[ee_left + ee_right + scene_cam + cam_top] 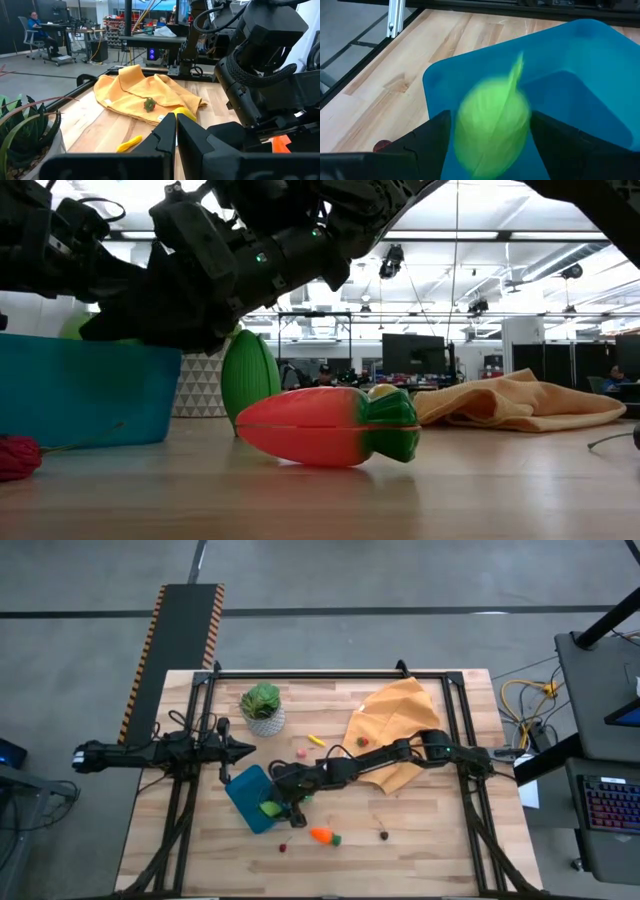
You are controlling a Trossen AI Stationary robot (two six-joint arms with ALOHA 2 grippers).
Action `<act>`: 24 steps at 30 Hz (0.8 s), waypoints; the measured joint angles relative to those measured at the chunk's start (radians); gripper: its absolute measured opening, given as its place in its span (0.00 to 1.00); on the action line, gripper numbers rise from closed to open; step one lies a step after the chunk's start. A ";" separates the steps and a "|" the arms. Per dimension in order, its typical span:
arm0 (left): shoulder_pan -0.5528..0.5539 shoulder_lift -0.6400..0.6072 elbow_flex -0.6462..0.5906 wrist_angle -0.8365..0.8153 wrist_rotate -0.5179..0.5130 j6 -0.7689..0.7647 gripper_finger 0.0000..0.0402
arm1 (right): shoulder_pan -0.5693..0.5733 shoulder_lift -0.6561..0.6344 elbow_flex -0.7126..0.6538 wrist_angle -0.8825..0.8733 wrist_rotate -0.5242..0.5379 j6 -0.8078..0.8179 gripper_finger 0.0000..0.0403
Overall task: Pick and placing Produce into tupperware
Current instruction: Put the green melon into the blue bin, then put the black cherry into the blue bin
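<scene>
The right gripper (487, 137) hangs over the near rim of the teal tupperware (247, 797), its jaws parted with a green leafy toy (492, 125) blurred between them; whether they touch it I cannot tell. The left gripper (245, 749) waits by the tupperware's far corner, jaws closed. On the counter (420, 840), the carrot (323, 835) lies just outside the tupperware, with open wood around it.

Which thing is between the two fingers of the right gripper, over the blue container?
In the right wrist view, a light green toy vegetable sits between the right gripper's fingers, directly above the blue container. Nothing else lies between them.
</scene>
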 joint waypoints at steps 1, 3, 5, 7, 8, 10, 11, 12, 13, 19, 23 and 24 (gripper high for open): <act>0.000 0.000 0.000 0.000 0.000 0.000 0.00 | 0.000 0.000 0.003 0.000 0.000 0.000 0.67; 0.000 0.000 0.000 0.000 0.000 0.000 0.00 | 0.000 -0.001 0.008 0.001 0.000 0.000 0.69; 0.000 0.000 0.000 0.000 0.000 0.000 0.00 | 0.000 -0.001 0.011 0.001 0.000 0.000 0.71; 0.000 0.000 0.000 0.000 0.000 0.000 0.00 | 0.000 -0.001 0.012 0.000 0.000 0.000 0.71; 0.000 0.000 0.000 0.000 0.000 0.000 0.00 | 0.000 -0.001 0.012 0.000 0.000 0.000 0.71; 0.000 0.000 0.000 0.000 0.000 0.000 0.00 | 0.000 -0.001 0.012 0.000 0.000 0.000 0.71; 0.000 0.000 0.000 0.000 0.000 0.000 0.00 | 0.000 -0.001 0.012 0.000 0.000 0.000 0.71; 0.000 0.000 0.000 0.000 0.000 0.000 0.00 | 0.000 -0.001 0.012 0.000 0.000 0.000 0.71; 0.000 0.000 0.000 0.000 0.000 0.000 0.00 | 0.000 -0.001 0.012 0.000 0.000 -0.001 0.71; 0.000 0.000 0.000 0.000 0.000 0.000 0.00 | 0.000 -0.002 0.014 0.009 0.000 -0.012 0.71; 0.000 0.000 0.000 0.000 0.000 0.000 0.00 | -0.001 -0.023 0.017 0.054 0.000 -0.030 0.69; 0.000 0.000 0.000 0.000 0.000 0.000 0.00 | -0.002 -0.037 0.017 0.053 0.000 -0.036 0.69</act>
